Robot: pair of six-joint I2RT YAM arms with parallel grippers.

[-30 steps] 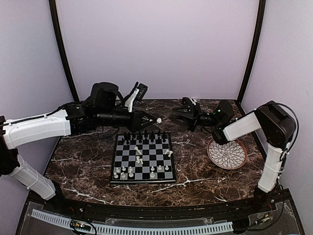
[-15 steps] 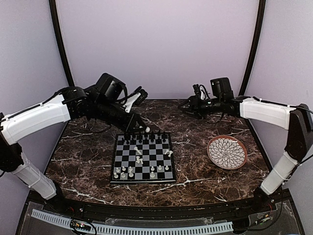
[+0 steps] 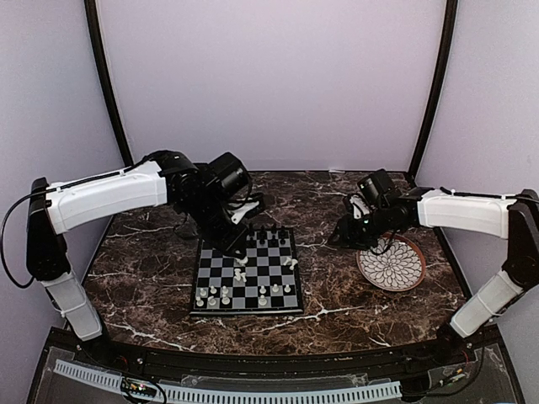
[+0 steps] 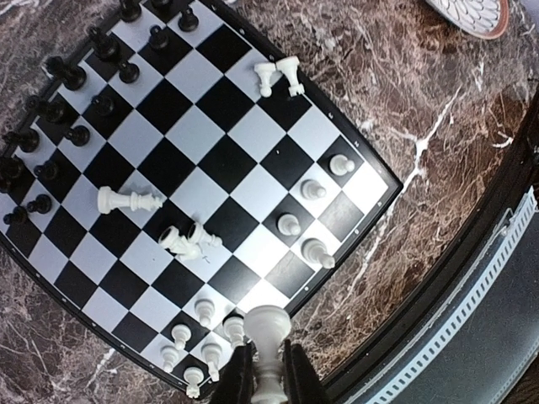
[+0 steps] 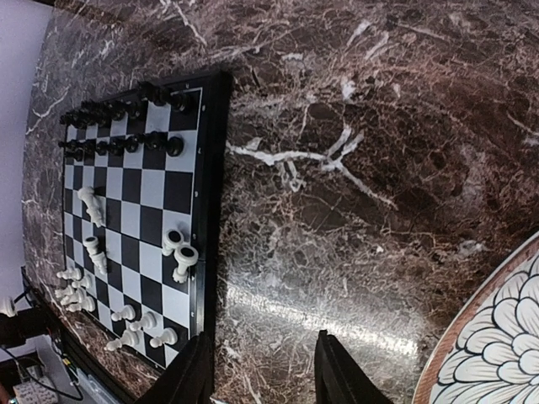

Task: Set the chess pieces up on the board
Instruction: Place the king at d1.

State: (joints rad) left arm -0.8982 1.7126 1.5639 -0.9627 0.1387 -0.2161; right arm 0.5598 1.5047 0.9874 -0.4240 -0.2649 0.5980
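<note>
Across the whole floor of the cell I see a dark veined marble worktop (image 3: 337,295), closed in by plain lilac walls (image 3: 269,84) with black posts (image 3: 105,84) at the far corners. On it, left of the middle, lies the board (image 3: 244,311), with bare marble on its left, along the worktop's near edge, and in a broad strip to its right before the petal-patterned plate (image 3: 396,268) by the right edge. My left gripper (image 4: 268,370) hangs over the board's middle, fingers clamped on a white piece (image 4: 268,332). My right gripper (image 5: 265,374) hovers over bare marble just off the plate's far-left rim, fingers partly open with nothing between them. Black chessmen (image 3: 253,236) line the board's far rows, white chessmen (image 3: 223,295) stand along its near rows, a few toppled white ones (image 4: 126,200) lie mid-board, and a white pair (image 4: 278,77) sits at its right edge.
</note>
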